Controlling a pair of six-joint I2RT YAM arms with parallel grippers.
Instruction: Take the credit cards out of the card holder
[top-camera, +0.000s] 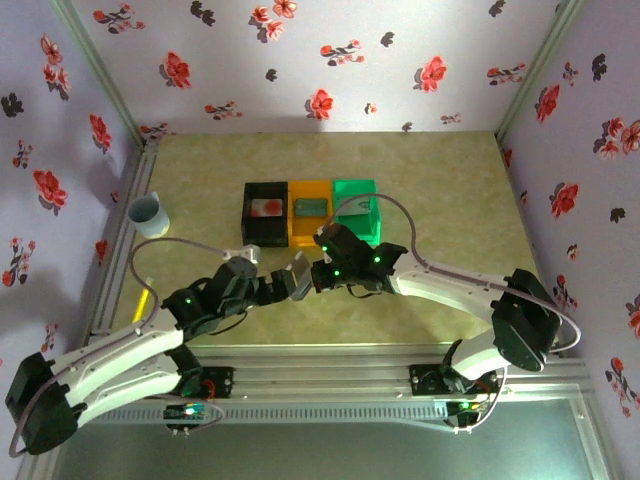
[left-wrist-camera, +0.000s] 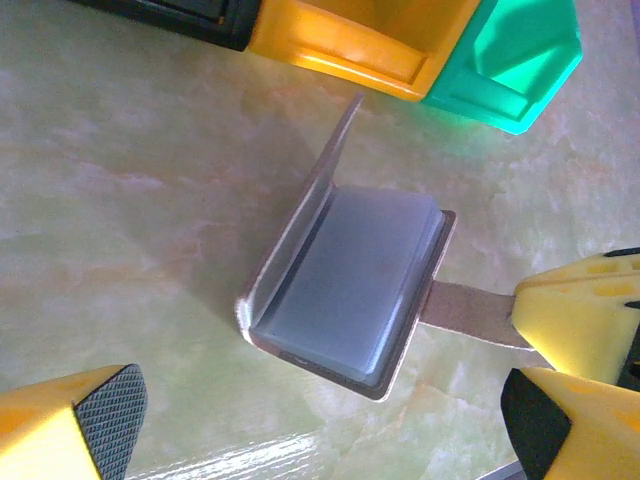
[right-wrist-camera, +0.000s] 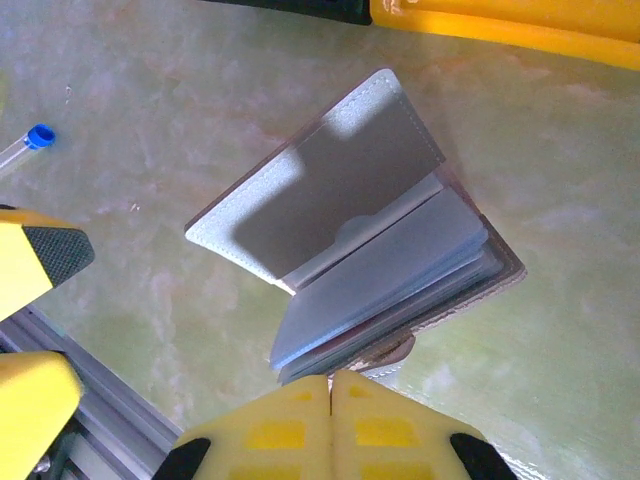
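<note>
— Where's the card holder (right-wrist-camera: 370, 250) from where you stand?
— Held up above the counter (top-camera: 450, 200), just in front of the bins and between the two arms. It's open like a book, with one cover tipped up. The right claw (right-wrist-camera: 330, 392) is pinched tight on the tab sticking out of its side. The left claw (left-wrist-camera: 322, 395) hovers over it, gaping wide, with nothing in it.
— And the credit cards (top-camera: 309, 206), how many are out?
— Three, by my count. A white card with a red mark (top-camera: 265, 207) lies in the black bin (top-camera: 265, 233), and a grey-green card lies in the orange bin (top-camera: 305, 236). Another card lies in the green bin (top-camera: 370, 226).
— So what's left?
— Frosted plastic sleeves sit in the flat half of the holder. I can't see any card in them.
— Full tally?
— One holder, three bins, three cards out and none that I can see still in, two claws, and one pale cup (top-camera: 147, 213) off at the counter's left edge.
</note>
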